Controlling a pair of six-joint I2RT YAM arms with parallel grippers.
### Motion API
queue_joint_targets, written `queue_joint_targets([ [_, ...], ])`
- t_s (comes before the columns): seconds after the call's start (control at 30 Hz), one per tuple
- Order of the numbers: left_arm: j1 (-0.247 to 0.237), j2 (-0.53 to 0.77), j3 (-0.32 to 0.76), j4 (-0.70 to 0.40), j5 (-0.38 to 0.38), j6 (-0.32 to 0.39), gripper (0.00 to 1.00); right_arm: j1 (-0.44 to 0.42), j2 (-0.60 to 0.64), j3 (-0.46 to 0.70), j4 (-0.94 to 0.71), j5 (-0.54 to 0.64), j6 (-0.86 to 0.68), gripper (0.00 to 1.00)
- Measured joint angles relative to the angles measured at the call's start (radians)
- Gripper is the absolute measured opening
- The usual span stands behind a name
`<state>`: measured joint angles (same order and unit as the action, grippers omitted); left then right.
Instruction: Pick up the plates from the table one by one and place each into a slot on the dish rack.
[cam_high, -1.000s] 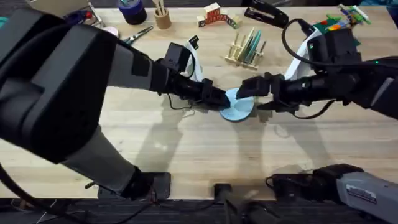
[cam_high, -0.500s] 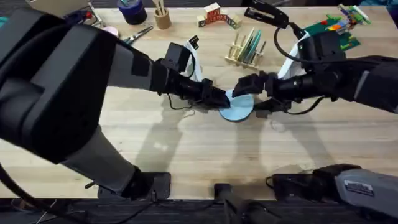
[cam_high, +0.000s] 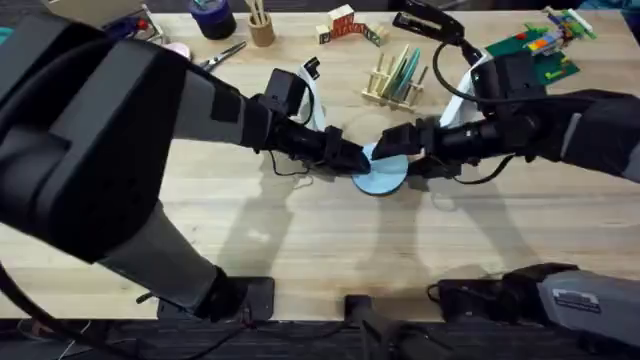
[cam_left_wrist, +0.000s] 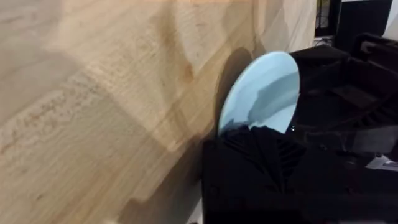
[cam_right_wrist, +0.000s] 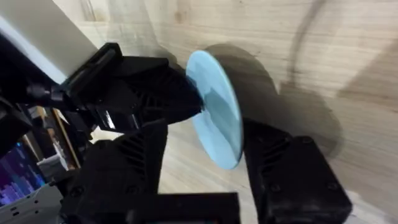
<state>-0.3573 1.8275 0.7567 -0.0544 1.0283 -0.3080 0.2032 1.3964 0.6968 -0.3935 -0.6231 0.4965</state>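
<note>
We hold the light blue plate (cam_high: 383, 172) tilted off the desk (cam_high: 300, 240), left gripper (cam_high: 352, 160) jaws pinching one rim while right gripper (cam_high: 402, 152) jaws, spread, straddle the rim close by for handover toward the dish rack (cam_high: 395, 82).

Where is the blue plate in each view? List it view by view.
Overhead: blue plate mid-table, between both grippers.
Left wrist: plate on edge, upper right, above the left fingers.
Right wrist: plate centre, between the right fingers.
Shared landmark: the wooden table.
</note>
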Motion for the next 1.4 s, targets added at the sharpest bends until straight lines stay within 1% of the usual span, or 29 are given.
queue_joint_targets([
  [0.2,0.0,0.0,0.0,0.0,0.0,0.0,0.042,0.0,0.0,0.0,-0.001,0.002,0.002,0.561],
  [0.27,0.0,0.0,0.0,0.0,0.0,0.0,0.042,0.0,0.0,0.0,-0.002,0.002,0.001,0.529],
  [0.4,0.001,0.0,0.0,0.0,0.0,0.0,0.042,0.0,0.0,0.0,-0.003,0.01,0.001,0.423],
  [0.43,0.001,0.0,0.0,-0.001,0.001,0.0,0.042,0.0,0.0,0.0,-0.003,0.011,0.001,0.384],
  [0.57,0.006,0.0,0.0,-0.001,0.007,0.0,0.043,-0.007,0.0,-0.002,-0.008,0.039,0.001,0.096],
  [0.63,0.008,0.0,0.0,-0.001,0.009,0.0,0.043,-0.009,0.0,-0.003,-0.006,0.034,0.001,0.05],
  [1.13,0.01,0.0,0.0,-0.001,0.013,-0.008,0.042,-0.01,0.0,-0.003,-0.003,0.024,-0.003,0.031],
  [1.4,0.01,0.0,0.0,-0.002,0.01,-0.028,0.042,-0.011,-0.004,-0.003,-0.004,0.024,-0.028,0.031],
])
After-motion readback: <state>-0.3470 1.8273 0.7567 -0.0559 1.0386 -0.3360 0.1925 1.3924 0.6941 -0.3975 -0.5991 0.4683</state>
